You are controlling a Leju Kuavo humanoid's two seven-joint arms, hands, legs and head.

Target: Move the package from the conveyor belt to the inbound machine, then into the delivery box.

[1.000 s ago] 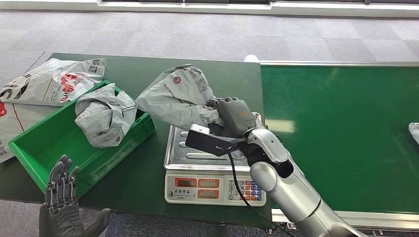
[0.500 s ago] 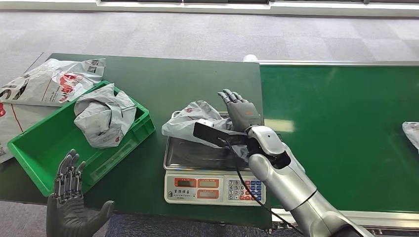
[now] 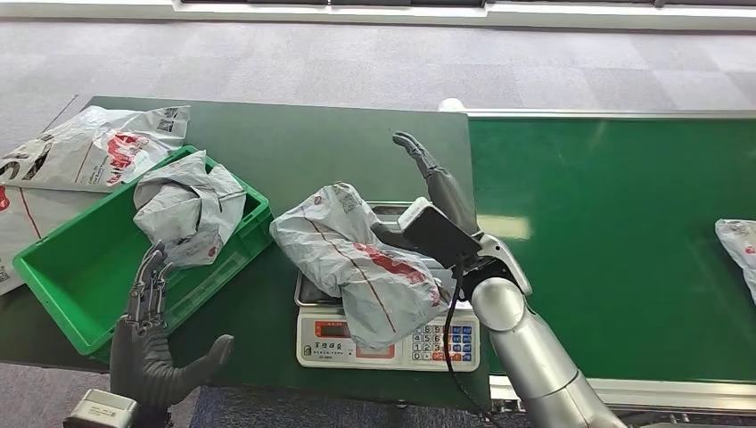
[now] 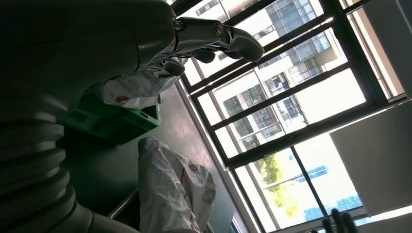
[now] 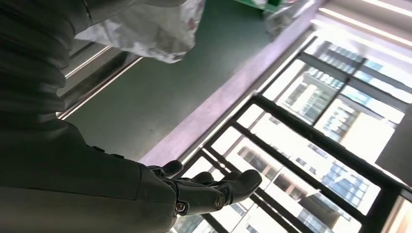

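Observation:
A grey plastic mail package (image 3: 357,263) with red print lies across the weighing scale (image 3: 326,344), hanging over its front edge and part of the keypad. My right hand (image 3: 437,183) is open just behind and right of the package, fingers stretched up and away, holding nothing. It shows as well in the right wrist view (image 5: 214,187), with the package (image 5: 150,29) beside the arm. My left hand (image 3: 152,334) is open at the table's front edge, by the green crate (image 3: 80,267). In the left wrist view, the fingers (image 4: 218,36) are spread above the package (image 4: 170,189).
The green crate holds another grey package (image 3: 187,209). More packages (image 3: 89,147) lie on the table's far left. The green conveyor belt (image 3: 615,241) runs on the right, with one package (image 3: 738,245) at its right edge.
My right hand let go of the package, which dropped and spread over the scale; the hand opened and stretched upward. My left hand moved a little sideways by the crate.

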